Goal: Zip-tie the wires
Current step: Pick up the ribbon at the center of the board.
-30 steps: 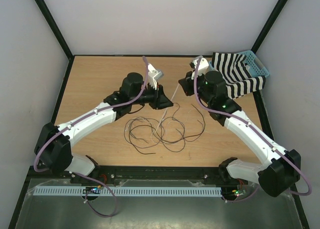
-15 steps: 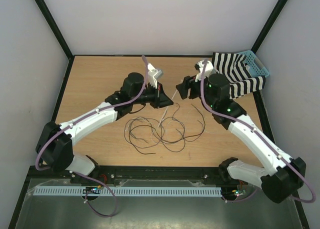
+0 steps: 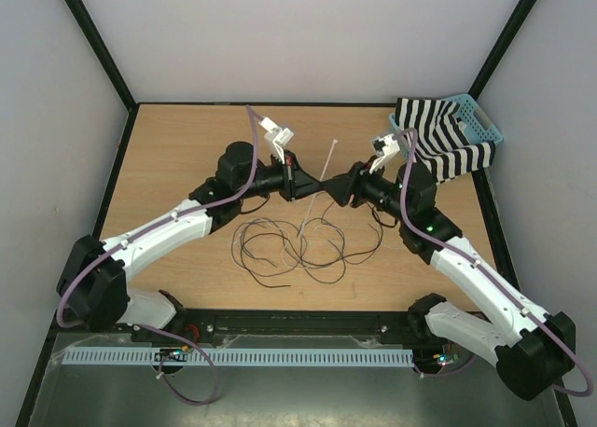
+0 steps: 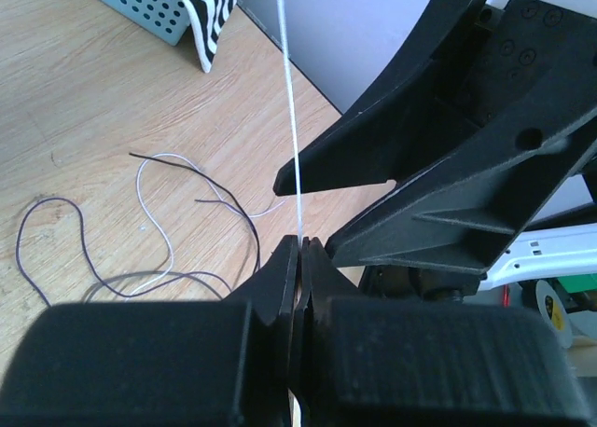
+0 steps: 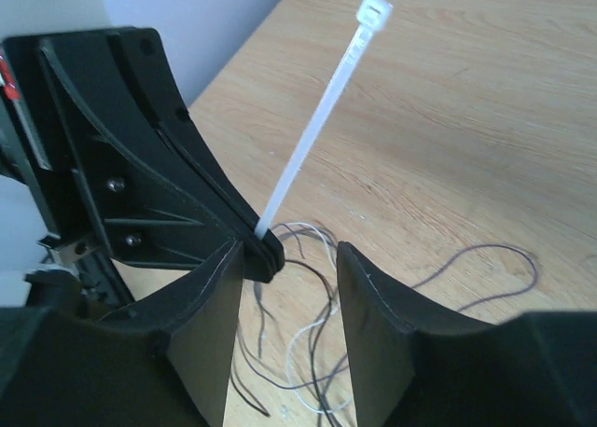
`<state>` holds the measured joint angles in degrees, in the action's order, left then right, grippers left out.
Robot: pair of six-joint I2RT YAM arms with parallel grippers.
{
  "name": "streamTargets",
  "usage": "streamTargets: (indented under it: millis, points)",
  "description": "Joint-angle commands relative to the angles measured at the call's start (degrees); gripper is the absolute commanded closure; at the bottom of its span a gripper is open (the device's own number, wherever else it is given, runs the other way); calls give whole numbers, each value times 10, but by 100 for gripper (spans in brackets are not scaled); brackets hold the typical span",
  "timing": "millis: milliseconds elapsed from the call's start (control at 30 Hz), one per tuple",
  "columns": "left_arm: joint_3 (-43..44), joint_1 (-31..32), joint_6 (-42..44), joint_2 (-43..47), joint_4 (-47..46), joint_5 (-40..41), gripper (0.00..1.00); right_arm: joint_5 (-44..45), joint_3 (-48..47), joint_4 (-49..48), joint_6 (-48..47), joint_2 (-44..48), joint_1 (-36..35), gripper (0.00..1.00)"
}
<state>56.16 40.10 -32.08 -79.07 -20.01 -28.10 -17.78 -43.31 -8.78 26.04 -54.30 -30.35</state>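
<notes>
Two arms meet tip to tip.
Left gripper [image 4: 300, 245] pinched tight; right gripper [image 5: 285, 257] spread apart, straddling its tips.

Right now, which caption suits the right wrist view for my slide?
Left gripper shut on the zip tie, its head up above the wires; right gripper open beside it.

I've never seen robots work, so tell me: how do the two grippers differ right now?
The left gripper is shut, pinching the zip tie near its middle; the right gripper is open and holds nothing. The left one has the tie sticking up from its tips, while the right one's jaws stand apart close by those tips. Both are black, two-fingered, and meet tip to tip by the wires.
</notes>
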Motion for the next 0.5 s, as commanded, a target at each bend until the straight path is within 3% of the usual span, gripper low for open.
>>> streamTargets:
  millis: [0, 467]
  points:
    - [-11, 9, -13, 30, -48, -10, 100, -27, -1, -80, 52, 4, 1, 47]
    - [-30, 21, -19, 43, -67, -11, 100, -4, 11, -119, 81, 7, 1, 65]
